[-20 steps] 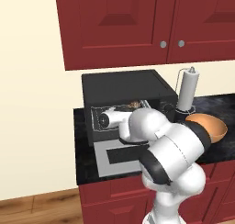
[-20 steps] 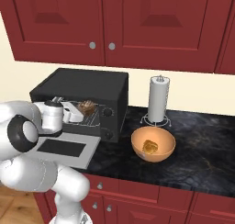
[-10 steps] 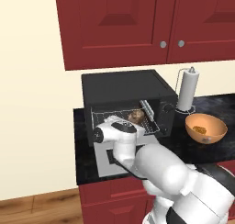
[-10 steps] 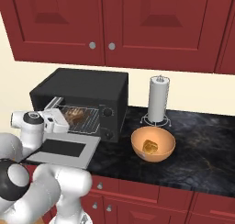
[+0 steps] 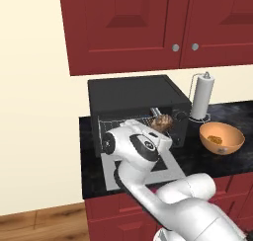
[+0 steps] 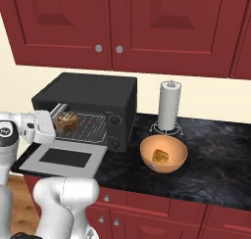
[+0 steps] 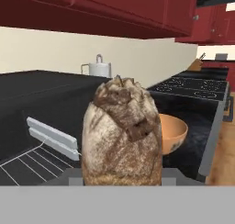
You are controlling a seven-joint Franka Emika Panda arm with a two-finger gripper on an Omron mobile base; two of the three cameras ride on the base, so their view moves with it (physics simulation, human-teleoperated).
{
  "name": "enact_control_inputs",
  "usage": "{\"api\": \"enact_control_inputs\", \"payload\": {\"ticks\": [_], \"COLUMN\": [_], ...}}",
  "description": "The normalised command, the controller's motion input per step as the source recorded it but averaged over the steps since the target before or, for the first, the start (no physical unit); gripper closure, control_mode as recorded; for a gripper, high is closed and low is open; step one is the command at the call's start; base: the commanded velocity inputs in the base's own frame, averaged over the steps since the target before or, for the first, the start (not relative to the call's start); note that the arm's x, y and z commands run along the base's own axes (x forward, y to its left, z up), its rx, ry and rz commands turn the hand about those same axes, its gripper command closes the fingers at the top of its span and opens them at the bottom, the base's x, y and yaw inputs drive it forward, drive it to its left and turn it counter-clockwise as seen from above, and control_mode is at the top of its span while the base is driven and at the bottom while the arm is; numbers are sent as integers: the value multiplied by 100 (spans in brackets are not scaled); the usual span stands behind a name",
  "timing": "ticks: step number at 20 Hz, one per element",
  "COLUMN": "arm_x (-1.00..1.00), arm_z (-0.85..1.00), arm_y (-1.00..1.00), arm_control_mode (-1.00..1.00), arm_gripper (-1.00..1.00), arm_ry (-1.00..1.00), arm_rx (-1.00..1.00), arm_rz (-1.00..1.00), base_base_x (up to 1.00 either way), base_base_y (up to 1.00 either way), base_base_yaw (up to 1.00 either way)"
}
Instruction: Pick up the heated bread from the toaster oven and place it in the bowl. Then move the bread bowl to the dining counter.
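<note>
Holding: the heated bread sits upright right at my claw, with a grey finger pad at each lower flank; I judge my jaws are held wide apart by it, though the tips themselves are hidden behind the loaf.
Bread's place: just outside the mouth of the toaster oven, above the pulled-out wire rack and the dropped door, not resting on either as far as I can tell.
Why held so: I take it that gripping low on the loaf and keeping it upright lets it clear the rack wires and the oven opening on the way out.
Bowl: the bowl stands on the black top to the oven's right, well apart from the bread, near the paper towel holder; something small and golden already lies inside it.
Hand view adds: crust detail, the pads at the loaf's sides, and the bowl beyond it, roughly along my line of carry.
Base views add: my arm reaching in from the oven's left front, and the open counter between oven and bowl.
Next step, as I judge: carry rightward and lower into the bowl.
</note>
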Motion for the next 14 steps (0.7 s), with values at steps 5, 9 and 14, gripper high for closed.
{"api": "enact_control_inputs", "payload": {"ticks": [5,9,14], "arm_x": [-98,-41,7], "arm_z": [97,43,3], "arm_y": [-90,-100,-100], "arm_control_mode": [-100,-100,-100], "arm_gripper": [100,100,100], "arm_ry": [0,14,24], "arm_rx": [0,4,14], "arm_rz": [-8,-11,-3], "base_base_x": [0,0,0], "base_base_y": [0,0,0], "base_base_yaw": [0,0,0]}}
